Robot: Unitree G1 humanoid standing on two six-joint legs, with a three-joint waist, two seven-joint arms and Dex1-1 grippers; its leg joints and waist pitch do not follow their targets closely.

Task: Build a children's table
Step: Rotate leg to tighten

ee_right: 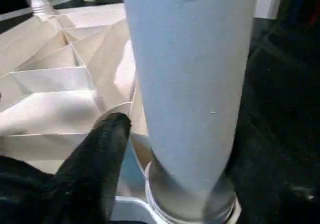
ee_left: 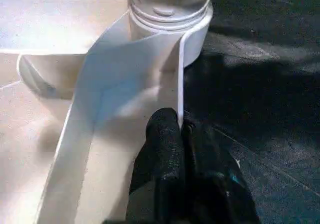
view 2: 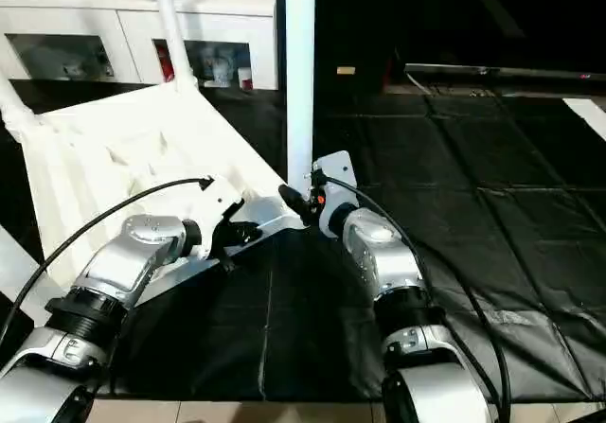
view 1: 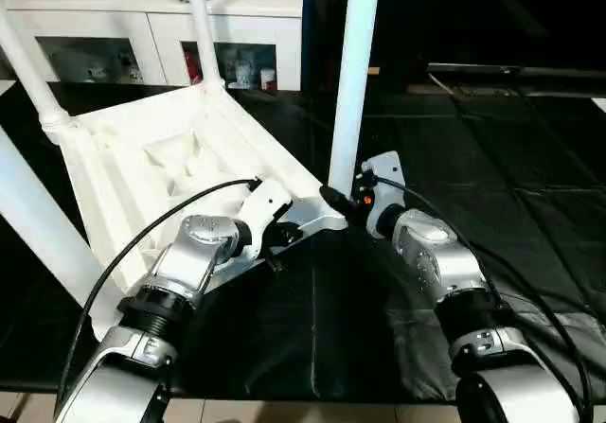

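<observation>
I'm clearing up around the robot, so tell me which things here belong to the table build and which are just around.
Belongs to the job: table top, upside down; near leg; far leg; left leg; left gripper; right gripper.

Just around: cabinet; black mat.

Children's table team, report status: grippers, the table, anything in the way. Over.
Left gripper shut on tabletop rim. Right gripper at near-corner leg, jaws around it, grip unconfirmed. Table upside down, legs standing in sockets. Nothing blocking.
</observation>
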